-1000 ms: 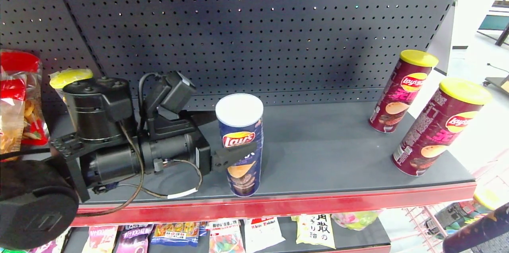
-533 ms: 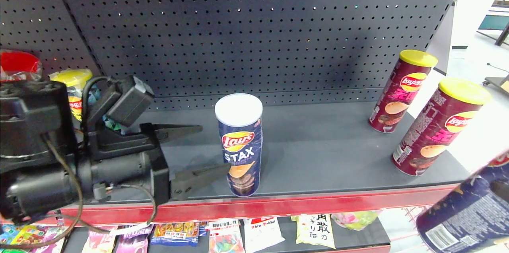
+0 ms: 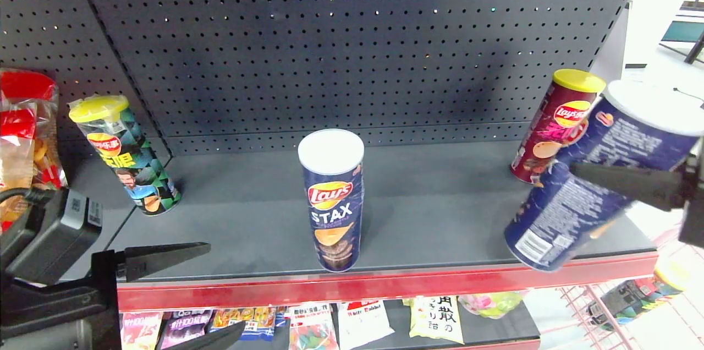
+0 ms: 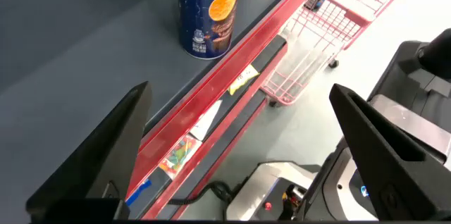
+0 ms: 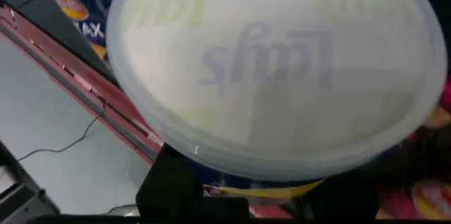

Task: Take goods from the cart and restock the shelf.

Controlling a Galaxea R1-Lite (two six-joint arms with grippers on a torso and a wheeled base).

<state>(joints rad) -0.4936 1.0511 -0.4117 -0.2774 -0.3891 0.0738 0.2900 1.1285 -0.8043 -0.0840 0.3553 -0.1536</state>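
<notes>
Your left gripper withdrew wide open from the stocked blue can. Your right gripper arrived holding a second can, so placing it looked next.

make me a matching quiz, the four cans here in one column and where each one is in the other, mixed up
1 standing blue can
2 held blue can
3 maroon can
4 green can

a left end of the shelf
b tilted above the right front edge
c middle, near the front edge
d right end, at the back

Pairs: 1-c, 2-b, 3-d, 4-a
</notes>
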